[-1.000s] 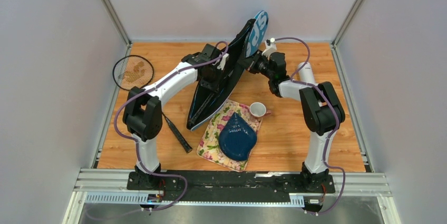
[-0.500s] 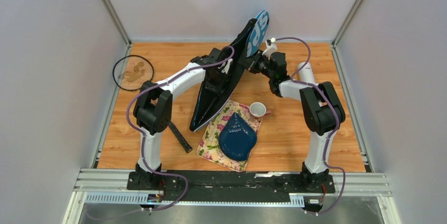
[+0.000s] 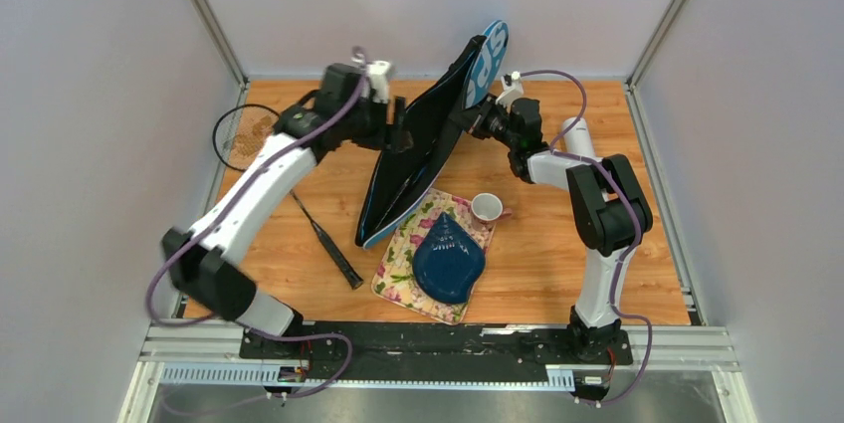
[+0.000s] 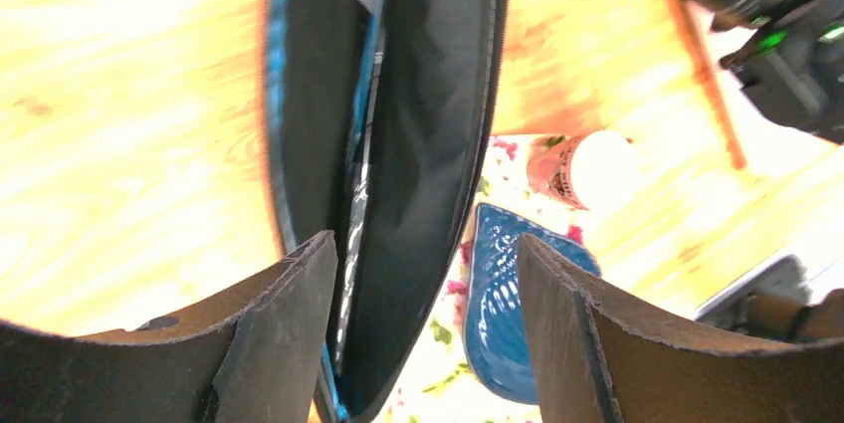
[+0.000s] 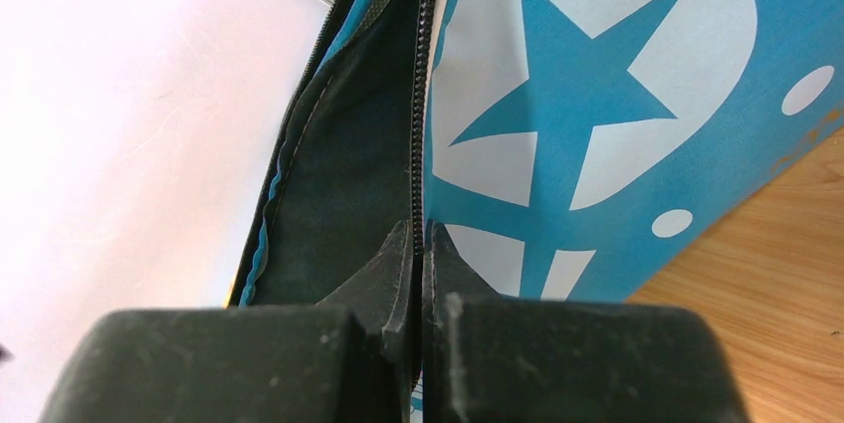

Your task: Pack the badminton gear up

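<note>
The blue racket bag (image 3: 413,159) stands tilted on edge in the middle of the table, its black inside facing left. My right gripper (image 3: 466,116) is shut on the bag's zipper edge (image 5: 420,144) and holds that side up. My left gripper (image 3: 396,130) is open just left of the bag's mouth. In the left wrist view the bag's dark lining (image 4: 428,124) runs between the spread fingers (image 4: 299,294) with no contact. One black racket (image 3: 333,254) lies on the table at the left, its head partly under my left arm. A white tube (image 3: 577,134) lies behind my right arm.
A dark blue plate (image 3: 448,259) lies on a floral cloth (image 3: 398,264) near the front, to the right of the bag's lower tip. A small white cup (image 3: 486,207) stands beside them. Grey walls close in the table on three sides.
My left gripper has opened and pulled up out of the bag. The right gripper and the bag have barely moved.
</note>
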